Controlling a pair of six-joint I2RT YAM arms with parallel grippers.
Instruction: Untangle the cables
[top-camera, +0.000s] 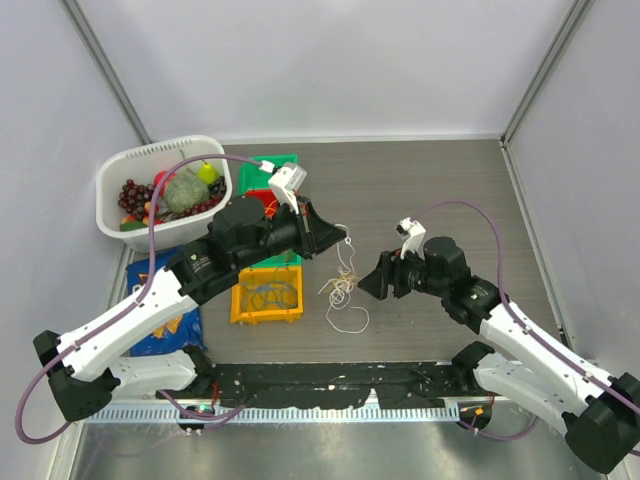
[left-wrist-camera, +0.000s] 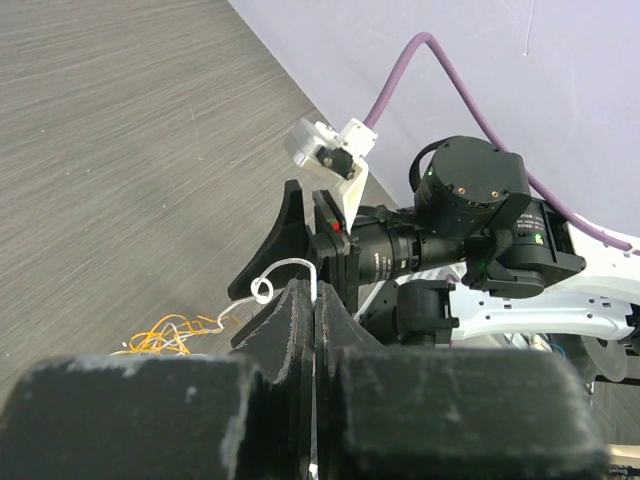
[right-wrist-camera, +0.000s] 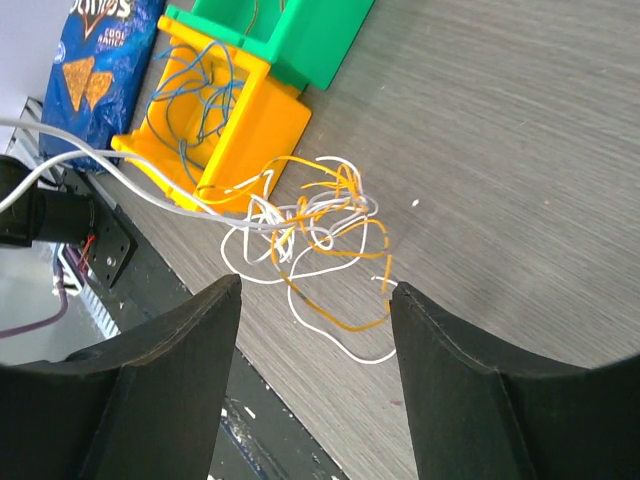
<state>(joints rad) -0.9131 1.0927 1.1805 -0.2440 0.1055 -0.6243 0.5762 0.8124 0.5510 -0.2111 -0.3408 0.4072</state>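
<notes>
The cables (top-camera: 343, 290) hang as a loose knot of white and orange strands above the grey worktop (top-camera: 450, 180), between the two arms and just beside the yellow bin (top-camera: 267, 305). The left gripper (top-camera: 340, 238) is above and behind the knot, its jaws pressed fully together on a white cable (left-wrist-camera: 262, 290). In the left wrist view a small loop of that cable curls out just beside the closed fingertips, with orange strands (left-wrist-camera: 165, 335) hanging in the air below. In the right wrist view this white cable (right-wrist-camera: 110, 170) runs from the knot off to the left edge, passing over the near corner of the yellow bin (right-wrist-camera: 250, 125). The right gripper (top-camera: 368, 283) sits just to the right of the knot at about its level and points at it. Its jaws stand wide apart with nothing between them, and the tangle (right-wrist-camera: 310, 225) shows just beyond the fingertips (right-wrist-camera: 225, 300), not touching them. Blue cables (right-wrist-camera: 200, 90) are coiled separately inside the yellow bin. A green bin (right-wrist-camera: 300, 40) stands behind the yellow one, and a blue chips bag (right-wrist-camera: 100, 70) lies beside it.
</notes>
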